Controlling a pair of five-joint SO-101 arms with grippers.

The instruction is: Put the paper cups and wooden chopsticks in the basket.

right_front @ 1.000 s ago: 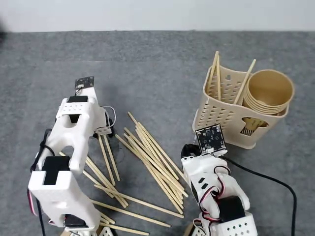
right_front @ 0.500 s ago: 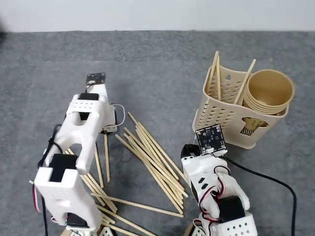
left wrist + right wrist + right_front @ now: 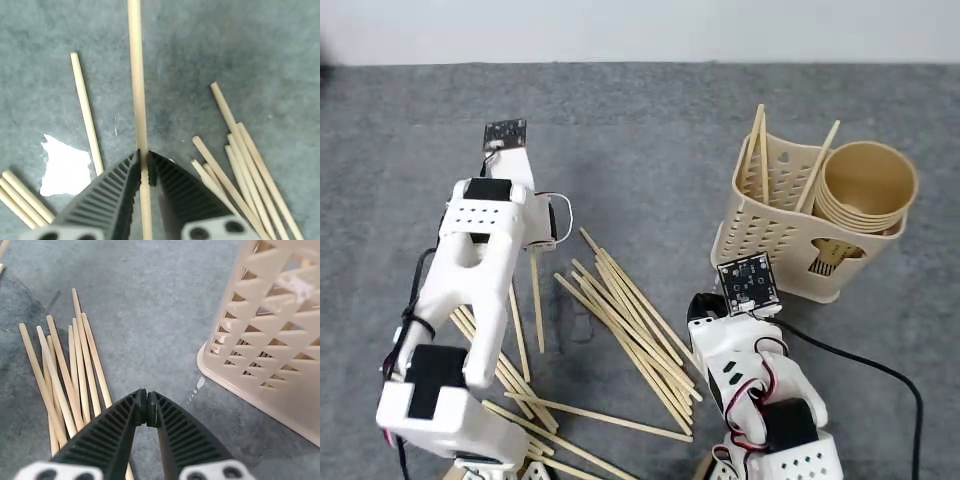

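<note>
Since a second ago the left arm is shifted farther out over the grey mat (image 3: 650, 140), and one wooden chopstick (image 3: 135, 75) is carried along, pinched in the closed left gripper (image 3: 143, 161). The right gripper (image 3: 146, 409) is held closed on nothing, near the basket (image 3: 760, 240). Stacked paper cups (image 3: 868, 185) are seated in the basket. Loose chopsticks (image 3: 630, 320) are scattered between the arms.

We see two white plastic arms, the right arm (image 3: 740, 365) just beside the basket (image 3: 760, 225) with a black cable (image 3: 880, 370) and red and white wires (image 3: 770, 385), the left arm (image 3: 470, 290) well apart from it, each with a small dark circuit board (image 3: 749, 283) and black ribbed fingers (image 3: 110, 195).
</note>
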